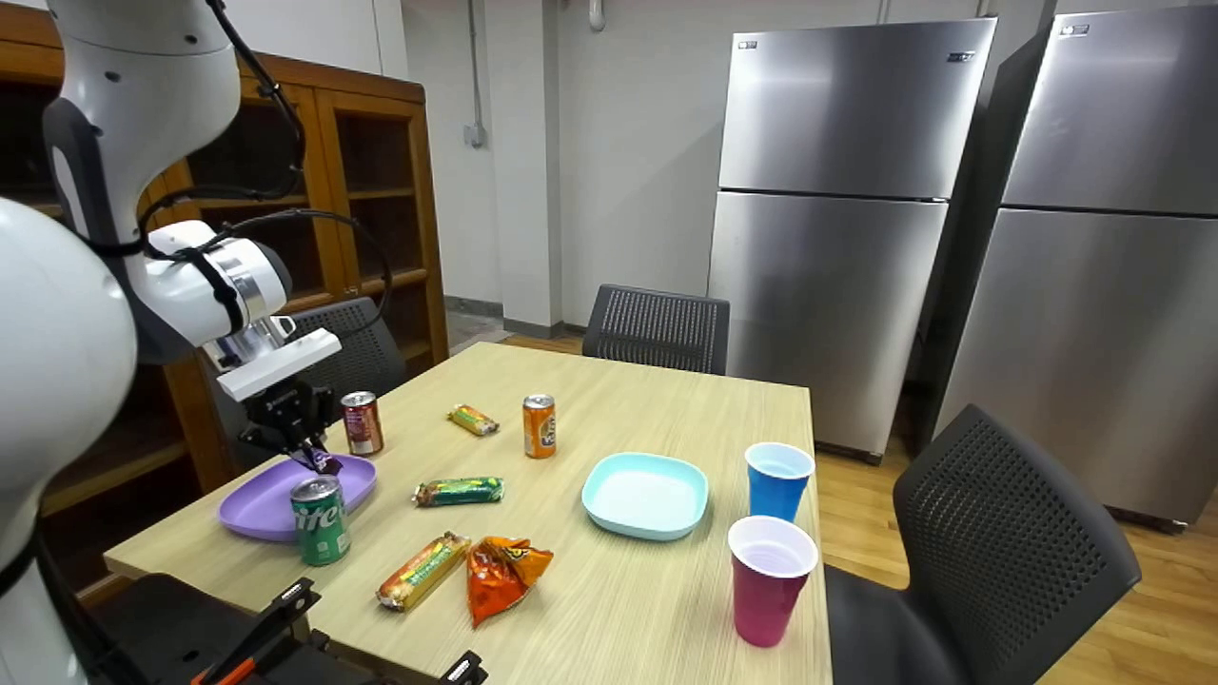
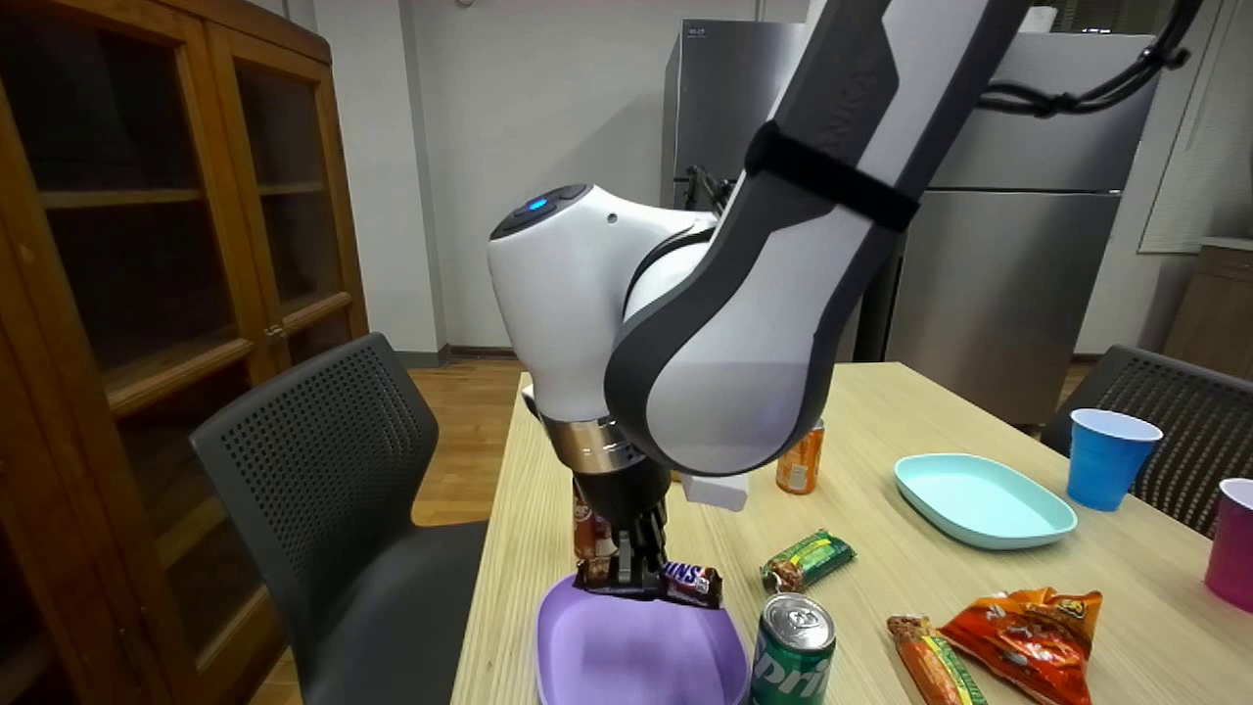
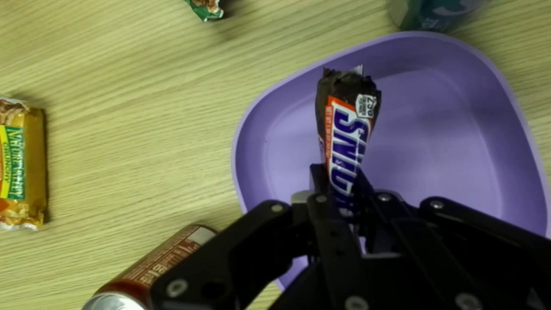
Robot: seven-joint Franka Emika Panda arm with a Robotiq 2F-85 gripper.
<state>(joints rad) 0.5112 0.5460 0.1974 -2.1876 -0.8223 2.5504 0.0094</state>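
While gripper (image 3: pixel 341 174) pinches Snickers bar (image 3: pixel 344 129) over purple plate (image 3: pixel 443 150), red can (image 3: pixel 157 265) stands at plate's eight o'clock, wrist view.

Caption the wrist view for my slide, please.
Black two-fingered gripper pinching a brown-wrapped Snickers bar over a rounded-square purple plastic plate.

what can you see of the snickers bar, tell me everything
The Snickers bar has a shiny dark brown wrapper, apparently plastic, with blue and white lettering, an orange-red stripe and a small white label near one crimped end. It looks unopened, though the fingers hide part. Roughly level, it is pinched around the middle by the gripper, both ends sticking out, over the purple plate; whether it touches the plate is unclear.
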